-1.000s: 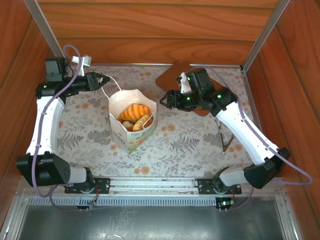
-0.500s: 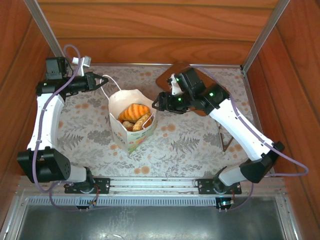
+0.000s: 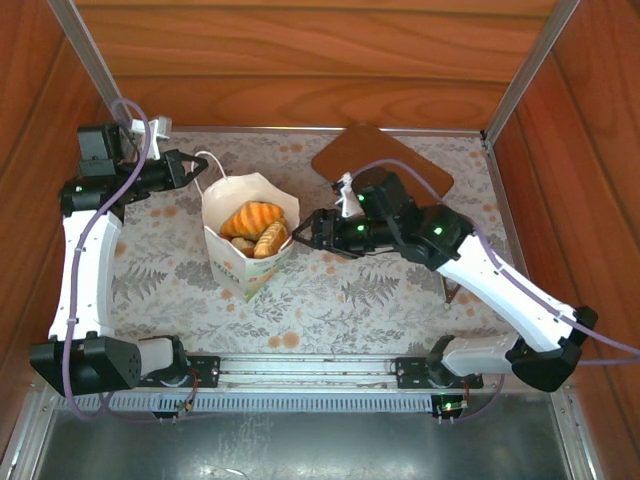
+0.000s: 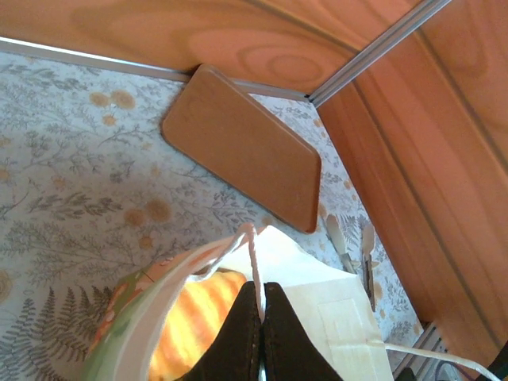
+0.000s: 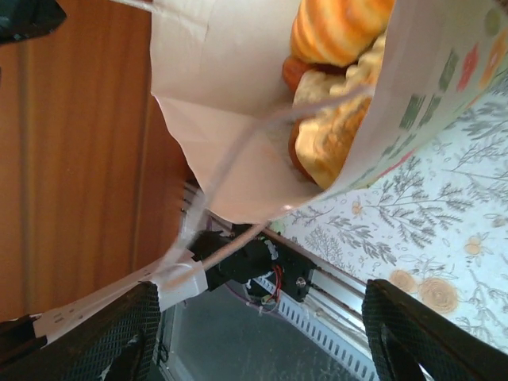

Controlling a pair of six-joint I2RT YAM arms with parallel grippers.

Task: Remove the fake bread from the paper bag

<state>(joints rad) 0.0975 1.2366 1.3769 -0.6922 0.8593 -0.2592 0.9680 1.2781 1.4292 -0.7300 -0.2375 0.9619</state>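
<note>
Left pincer [image 4: 259,295] is clamped on the paper bag's [image 3: 232,268] string handle [image 4: 251,250], with the bag just below its tips. Right pincer [image 3: 302,229] stands apart at the rim, with the fake bread [image 3: 268,239] directly ahead inside. Hold the handle taut so the bag cannot tip. Enter shallow and pinch the top croissant [image 3: 250,214].

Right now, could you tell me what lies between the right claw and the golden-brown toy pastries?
Just the white paper bag's thin string handle, crossing its open mouth before the pastries, in the right wrist view.
</note>
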